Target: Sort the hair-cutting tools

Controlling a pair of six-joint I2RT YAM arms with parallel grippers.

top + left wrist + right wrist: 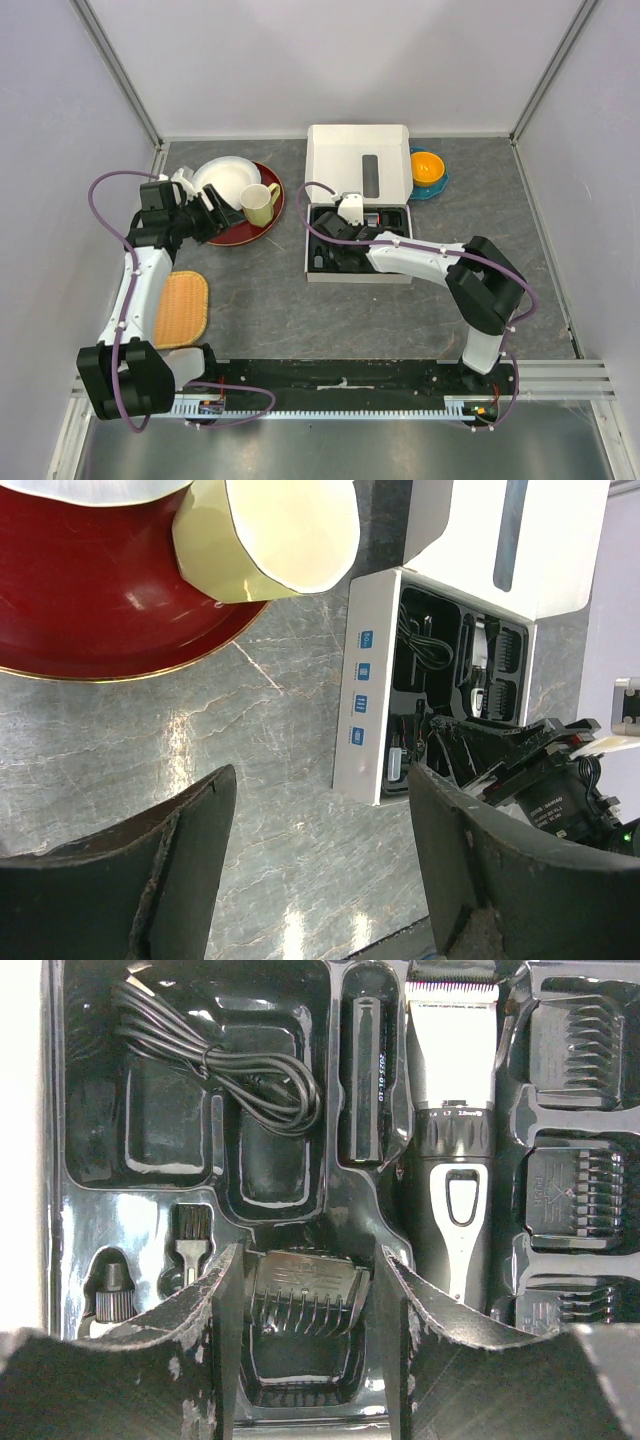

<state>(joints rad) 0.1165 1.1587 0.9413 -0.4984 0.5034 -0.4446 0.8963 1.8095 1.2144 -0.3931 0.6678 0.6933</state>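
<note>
The black tray [150,1220] of the white box [358,160] holds the black-and-silver clipper [452,1110], three comb attachments [570,1025] at its right, a thin black brush [190,1235] and a coiled cable [230,1070]. My right gripper [310,1255] hangs over the tray's near part [340,235]. Its fingers press both sides of a black comb attachment [305,1295] over a tray pocket. My left gripper [320,780] is open and empty above bare table, beside the red plate [90,610] and seen in the top view [215,215]. The clipper also shows in the left wrist view [483,670].
A yellow mug [258,203] and a white plate [225,180] sit on the red plate at the back left. An orange woven mat [180,308] lies at the near left. A yellow bowl on a blue dish [427,168] stands right of the box lid.
</note>
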